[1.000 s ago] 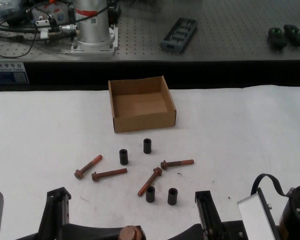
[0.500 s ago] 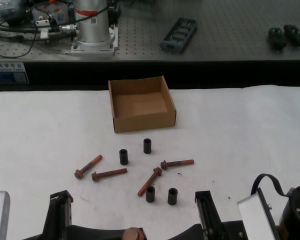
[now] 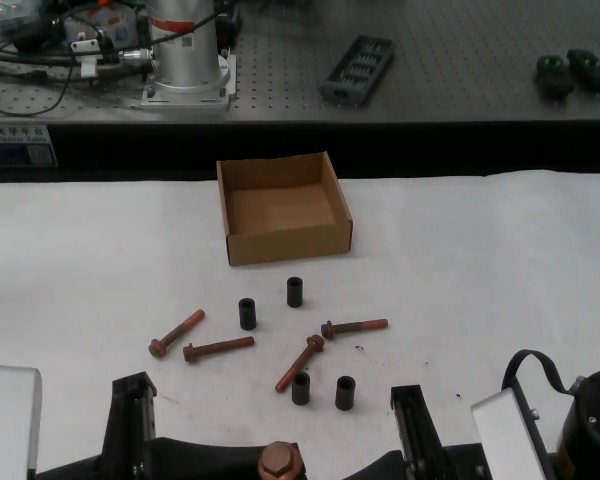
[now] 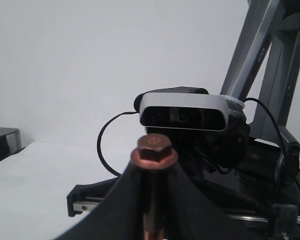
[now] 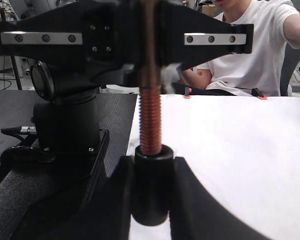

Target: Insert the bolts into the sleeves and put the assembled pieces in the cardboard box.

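Fingers (image 4: 119, 207) of left gripper (image 4: 151, 175) clenched on held bolt (image 4: 156, 150): copper-coloured, hex head clear above the tips, shank running down between them. Fingers (image 5: 115, 202) of right gripper (image 5: 151, 200) clamped around held sleeve (image 5: 151, 186), a black tube, open mouth toward the bolt. Threaded end in line with the bore and meeting that mouth; cannot tell how deep. Just behind the bolt head in the left wrist view, wrist camera (image 4: 182, 114) of the right arm.

High view, clock laid on white sheet (image 3: 500, 260), 12 away from the arms. At 6, at the near edge, held bolt (image 3: 280, 462), head up, between dark arm housings. At 12, cardboard box (image 3: 280, 245), open side up, well apart from the held parts.

Loose pieces around the centre, between box and arms:
- Slanted, head toward 1: middle bolt (image 3: 300, 362).
- At its 2, second bolt (image 3: 354, 326), the two heads near each other.
- At its 9, third bolt (image 3: 218, 349) and fourth bolt (image 3: 176, 334), side by side, heads on the 9 side.
- At its 12, far sleeve (image 3: 294, 291); at its 10, side sleeve (image 3: 247, 313); both upright.
- At its 6, near sleeve (image 3: 301, 388), just beside the bolt's tip; at its 5, last sleeve (image 3: 345, 392).

Beyond the sheet at 12, perforated metal bench (image 3: 460, 80).
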Available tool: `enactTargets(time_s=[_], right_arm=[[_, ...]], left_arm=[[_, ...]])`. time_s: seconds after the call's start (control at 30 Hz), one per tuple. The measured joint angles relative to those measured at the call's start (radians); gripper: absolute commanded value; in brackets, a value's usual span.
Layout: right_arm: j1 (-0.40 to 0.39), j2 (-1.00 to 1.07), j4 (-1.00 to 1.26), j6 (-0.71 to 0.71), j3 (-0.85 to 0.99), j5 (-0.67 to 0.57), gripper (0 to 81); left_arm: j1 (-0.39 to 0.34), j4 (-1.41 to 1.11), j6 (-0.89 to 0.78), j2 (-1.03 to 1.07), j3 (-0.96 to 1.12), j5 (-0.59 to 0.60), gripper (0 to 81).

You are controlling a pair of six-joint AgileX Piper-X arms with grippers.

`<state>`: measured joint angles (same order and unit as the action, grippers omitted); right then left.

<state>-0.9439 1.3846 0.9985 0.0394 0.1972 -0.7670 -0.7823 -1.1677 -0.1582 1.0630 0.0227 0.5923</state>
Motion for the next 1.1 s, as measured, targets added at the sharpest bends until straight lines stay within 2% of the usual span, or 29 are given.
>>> enactTargets(time_s=[0.5, 0.77, 0.97, 1.1], right_arm=[[0.0, 0.0, -0.007, 0.005, 0.0, 0.004, 5.7], [0.041, 0.0, -0.013, 0.067, 0.003, 0.099, 5.7], [0.111, 0.0, -0.007, 0.067, 0.037, 0.07, 5.7], [0.149, 0.0, -0.019, 0.067, 0.068, 0.036, 5.7]], left_arm=[[0.0, 0.01, 0.03, 0.0, 0.002, -0.017, 0.6], [0.006, 0.058, 0.088, 0.002, 0.026, -0.143, 0.6], [0.07, 0.152, 0.083, 0.008, 0.136, -0.096, 0.6], [0.153, 0.231, 0.083, 0.011, 0.218, -0.065, 0.6]])
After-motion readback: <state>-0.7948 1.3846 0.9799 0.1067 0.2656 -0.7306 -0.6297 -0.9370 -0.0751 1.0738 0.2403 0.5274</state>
